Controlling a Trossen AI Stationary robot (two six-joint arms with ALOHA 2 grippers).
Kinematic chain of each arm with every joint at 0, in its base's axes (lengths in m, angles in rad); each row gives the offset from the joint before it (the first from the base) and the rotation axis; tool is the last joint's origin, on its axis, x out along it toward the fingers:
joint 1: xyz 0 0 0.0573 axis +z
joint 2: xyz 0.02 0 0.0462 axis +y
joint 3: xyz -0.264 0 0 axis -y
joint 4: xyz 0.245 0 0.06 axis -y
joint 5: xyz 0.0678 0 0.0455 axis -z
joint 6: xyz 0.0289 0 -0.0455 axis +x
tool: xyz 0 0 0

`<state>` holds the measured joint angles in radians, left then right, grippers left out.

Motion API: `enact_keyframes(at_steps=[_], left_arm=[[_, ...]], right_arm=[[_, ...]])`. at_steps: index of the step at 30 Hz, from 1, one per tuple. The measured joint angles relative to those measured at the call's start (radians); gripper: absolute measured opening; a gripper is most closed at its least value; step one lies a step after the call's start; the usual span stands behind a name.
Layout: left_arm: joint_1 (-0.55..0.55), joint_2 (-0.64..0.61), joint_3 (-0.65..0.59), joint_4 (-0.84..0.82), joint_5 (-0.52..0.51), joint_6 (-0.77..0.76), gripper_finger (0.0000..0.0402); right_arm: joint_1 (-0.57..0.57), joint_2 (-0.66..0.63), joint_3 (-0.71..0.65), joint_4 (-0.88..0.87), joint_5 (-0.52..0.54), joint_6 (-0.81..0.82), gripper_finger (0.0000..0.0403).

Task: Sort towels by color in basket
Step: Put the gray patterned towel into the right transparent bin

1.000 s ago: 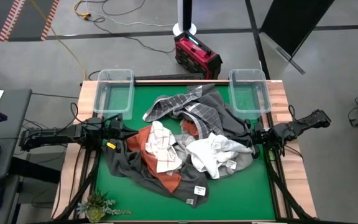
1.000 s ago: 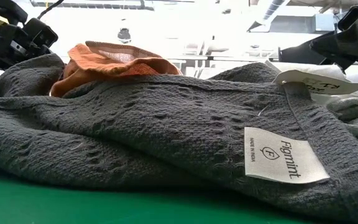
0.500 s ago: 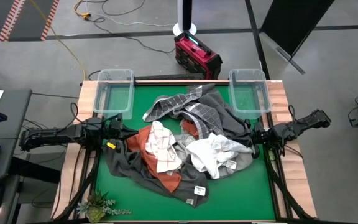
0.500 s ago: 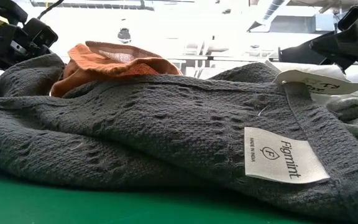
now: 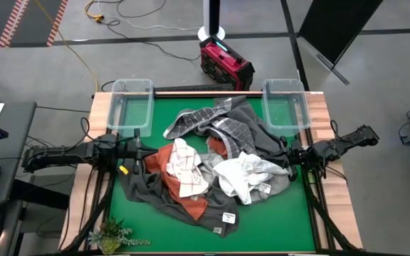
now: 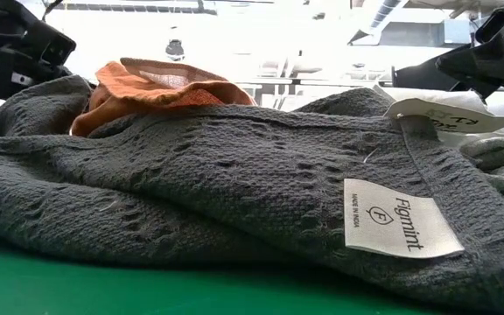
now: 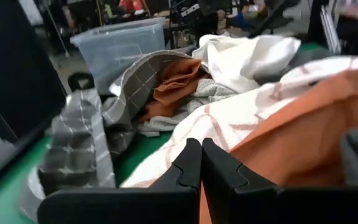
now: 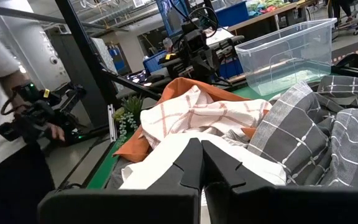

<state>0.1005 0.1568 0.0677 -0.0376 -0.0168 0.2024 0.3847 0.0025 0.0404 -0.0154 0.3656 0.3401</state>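
Little differs from a moment ago: only the left gripper [image 5: 134,147] has turned slightly in place, while the heap of towels lies exactly as it did. By my judgement the sorting has not begun. The two clear plastic bins [image 5: 130,107] at the far corners look empty, and every towel is in the tangle at the table's middle: the knitted dark grey towel [image 5: 142,186] spread toward the near-left, the rust orange towel [image 5: 193,207] partly over it, a white towel with thin orange checks [image 5: 185,169] on top, a crumpled plain white towel [image 5: 242,172] toward the right, and a grey towel with white checks [image 5: 196,119] toward the far edge. The left arm reaches in level from the left edge, its gripper at the margin of the heap; its wrist view shows the fingers [image 7: 188,165] pressed together on nothing. The right gripper [image 5: 285,154] waits level at the right margin of the heap, fingers [image 8: 190,160] likewise together and empty.
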Motion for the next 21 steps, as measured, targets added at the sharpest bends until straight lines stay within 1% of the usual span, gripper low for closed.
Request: enact_keyframes(at_steps=[2, 4, 7, 13, 15, 17, 21], left_arm=[[0.0, 0.0, 0.0, 0.002, 0.0, 0.017, 0.0004], [0.0, 0.0, -0.002, 0.024, -0.003, -0.018, 0.0004], [0.0, 0.0, -0.003, 0.112, -0.003, -0.185, 0.0004], [0.0, -0.001, -0.003, 0.375, -0.001, -0.529, 0.0004], [0.0, -0.001, -0.002, 0.473, -0.001, -0.637, 0.0004], [0.0, -0.001, -0.001, 0.562, 0.001, -0.708, 0.0004], [0.0, -0.001, 0.0, 0.692, -0.017, -0.744, 0.0004]], right_arm=[[0.0, 0.0, 0.0, 0.0, 0.0, -0.002, 0.0032], [0.0, 0.0, 0.0, 0.0, 0.0, -0.002, 0.0032], [-0.003, 0.0, 0.0, 0.0, 0.006, -0.001, 0.0032], [-0.036, 0.0, -0.002, 0.022, 0.027, -0.001, 0.0032], [-0.052, 0.001, -0.003, 0.088, 0.027, -0.001, 0.0032], [-0.067, 0.0, -0.002, 0.18, 0.029, 0.0, 0.0032], [-0.073, 0.0, -0.002, 0.37, 0.029, 0.068, 0.0032]])
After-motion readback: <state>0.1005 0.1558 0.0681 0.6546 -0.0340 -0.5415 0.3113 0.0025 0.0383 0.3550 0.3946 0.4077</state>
